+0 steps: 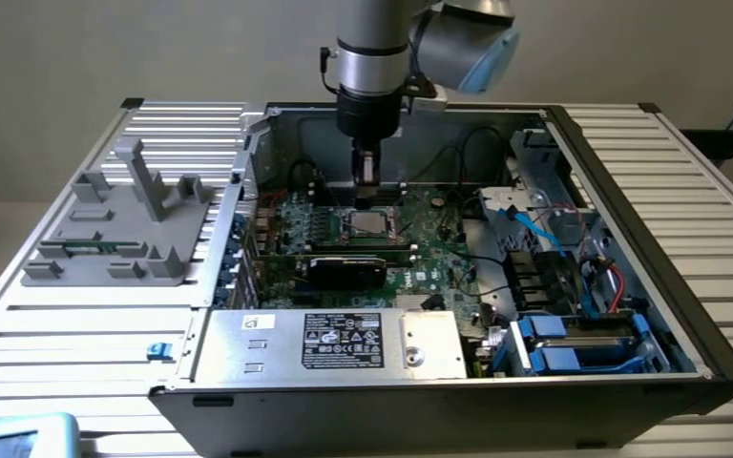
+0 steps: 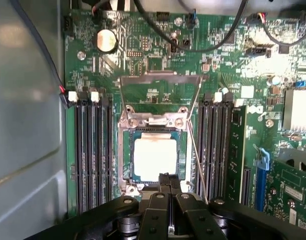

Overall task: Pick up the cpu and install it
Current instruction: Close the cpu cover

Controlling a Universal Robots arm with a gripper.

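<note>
ARM OVER THE SOCKET: The jaws of the gripper (image 2: pixel 165 180) are clenched tight with nothing between them. Their tips are poised at the near edge of the cpu (image 2: pixel 154 159), which lies flat in its socket (image 2: pixel 125 150) on the green motherboard (image 2: pixel 142 60). Whether the tips touch the chip cannot be told. Beyond the chip the socket's metal load plate (image 2: pixel 160 79) is flipped open (a thin wire lever (image 2: pixel 198 165) runs alongside the socket). Black memory slots (image 2: pixel 92 150) flank the socket on both sides. A round coin battery (image 2: pixel 106 40) sits farther out on the board, under loops of black cable (image 2: pixel 203 47).

In the exterior view, the gripper (image 1: pixel 364 196) hangs straight down from the silver-and-blue arm (image 1: pixel 373 57), just over the cpu (image 1: pixel 368 224) deep inside the open computer case (image 1: pixel 405 410). A black rectangular card (image 1: pixel 347 270) lies just beside the socket on the camera's side. A large silver box with a black label (image 1: pixel 341 342) sits along the near edge of the case. Blue drive carriers (image 1: pixel 571 348) fill the corner at the exterior view's right. The case rests on a slatted metal table (image 1: pixel 73 334), where a grey fixture (image 1: pixel 125 224) stands beside it at the exterior view's left.
</note>
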